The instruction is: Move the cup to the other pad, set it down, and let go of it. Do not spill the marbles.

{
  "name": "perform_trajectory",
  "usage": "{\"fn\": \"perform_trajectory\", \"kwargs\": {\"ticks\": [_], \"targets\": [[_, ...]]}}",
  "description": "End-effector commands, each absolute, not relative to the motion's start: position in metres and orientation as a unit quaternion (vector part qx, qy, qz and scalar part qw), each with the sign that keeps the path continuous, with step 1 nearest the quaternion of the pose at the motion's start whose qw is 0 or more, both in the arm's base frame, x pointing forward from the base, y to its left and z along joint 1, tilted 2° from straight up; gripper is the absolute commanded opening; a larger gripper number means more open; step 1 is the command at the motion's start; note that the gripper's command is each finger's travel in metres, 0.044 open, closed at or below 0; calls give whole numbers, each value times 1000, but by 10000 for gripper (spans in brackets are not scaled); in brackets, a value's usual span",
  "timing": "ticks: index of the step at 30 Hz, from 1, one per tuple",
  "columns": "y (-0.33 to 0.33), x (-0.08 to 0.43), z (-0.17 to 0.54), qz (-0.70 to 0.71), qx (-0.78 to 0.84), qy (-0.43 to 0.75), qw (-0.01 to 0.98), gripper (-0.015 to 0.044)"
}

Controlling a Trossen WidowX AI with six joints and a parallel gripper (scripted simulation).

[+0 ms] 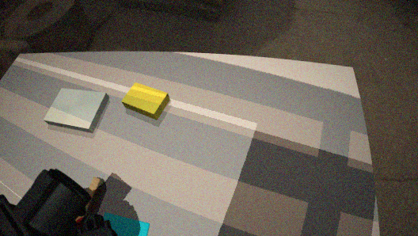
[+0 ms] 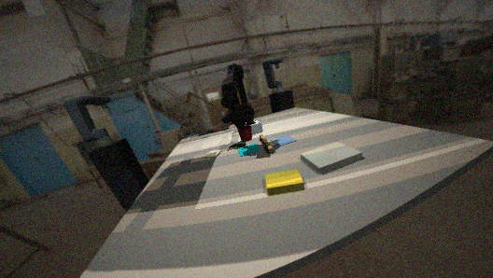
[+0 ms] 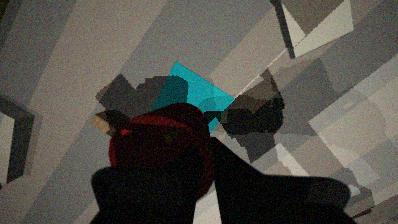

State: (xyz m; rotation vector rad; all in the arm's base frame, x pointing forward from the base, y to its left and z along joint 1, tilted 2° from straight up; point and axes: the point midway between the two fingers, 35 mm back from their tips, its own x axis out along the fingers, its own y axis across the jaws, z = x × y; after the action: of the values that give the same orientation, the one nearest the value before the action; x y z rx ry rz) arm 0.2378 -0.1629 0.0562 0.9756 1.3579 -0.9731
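The red cup (image 2: 246,133) (image 3: 160,145) hangs above the table, near the cyan pad (image 1: 122,225) (image 2: 247,150) (image 3: 200,90). In the wrist view it covers the pad's near corner. A red marble and a faint green one (image 3: 171,136) show inside the cup. My gripper (image 3: 206,141) is shut on the cup's wall. In the top view the arm hides nearly all of the cup. The blue pad (image 2: 285,140) lies beyond the wooden bar, with no cup on it. The exact gap between cup and cyan pad cannot be told.
The wooden bar (image 1: 95,187) (image 2: 266,144) (image 3: 101,124) lies between the pads, close to the cup. A yellow block (image 1: 146,99) (image 2: 284,181) and a pale flat block (image 1: 77,108) (image 2: 331,156) lie farther out. A dark object (image 3: 254,114) is beside the cyan pad.
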Motion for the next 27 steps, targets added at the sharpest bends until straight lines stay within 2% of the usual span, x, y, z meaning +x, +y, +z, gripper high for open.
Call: {"fn": "perform_trajectory", "kwargs": {"ticks": [1,27], "targets": [[-165,237,54,-414,413,580,568,0],[-167,236,11,-414,413,580,568,0]]}}
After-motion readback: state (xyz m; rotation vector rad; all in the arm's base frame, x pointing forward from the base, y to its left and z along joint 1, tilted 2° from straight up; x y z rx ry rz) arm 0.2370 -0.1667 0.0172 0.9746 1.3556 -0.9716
